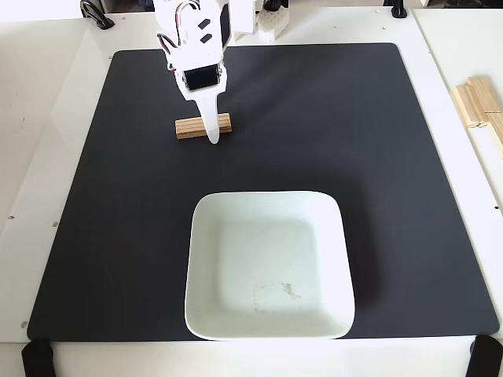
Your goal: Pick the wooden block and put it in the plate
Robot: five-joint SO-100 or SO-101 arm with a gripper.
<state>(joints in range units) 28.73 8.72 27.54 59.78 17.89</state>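
Seen from above in the fixed view: white table [47,157] carrying a large black mat [377,196] that covers most of it.

Lying flat on the mat, upper left of centre: the wooden block [189,128], a small light-tan bar with lengthwise grooves, long side running left to right. Well apart from the plate, farther from the camera than it.

Reaching down from the top edge over the block: white arm [196,47] with a black motor at the wrist. Hand [211,135] right at the block, one long white finger [209,118] crossing in front of the bar's right half, tip ending just past the block's near edge. Second finger hidden behind the first, so cannot tell whether spread, pressed together or pinching the bar. Block resting level on the mat.

Below, near the bottom edge of the mat: the plate [206,259], white, square with rounded corners and a raised rim, faint scuff on its base, nothing inside.

At the right edge, off the mat on the table: a pile of pale wooden sticks [481,106].
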